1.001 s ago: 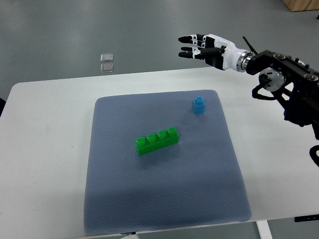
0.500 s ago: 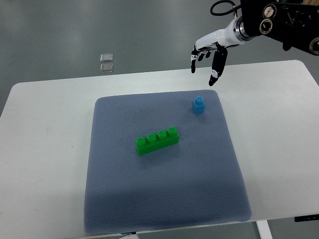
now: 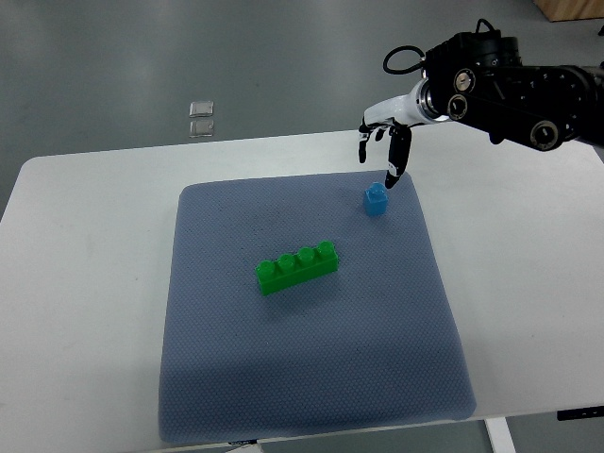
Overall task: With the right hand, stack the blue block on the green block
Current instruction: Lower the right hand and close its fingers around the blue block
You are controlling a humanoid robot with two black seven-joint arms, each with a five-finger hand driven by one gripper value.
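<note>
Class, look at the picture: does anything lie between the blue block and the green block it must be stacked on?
Nothing visible does: only bare grey mat separates the blue block from the green block.

No writing, label, brand or number can be read anywhere here: the blocks, the mat and the table are all plain, and the arm's dark housing shows only round fittings too small to make out.

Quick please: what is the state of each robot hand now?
Right robot hand: open, holding nothing, fingers pointing down just above the blue block.
Left robot hand: not in view.
</note>
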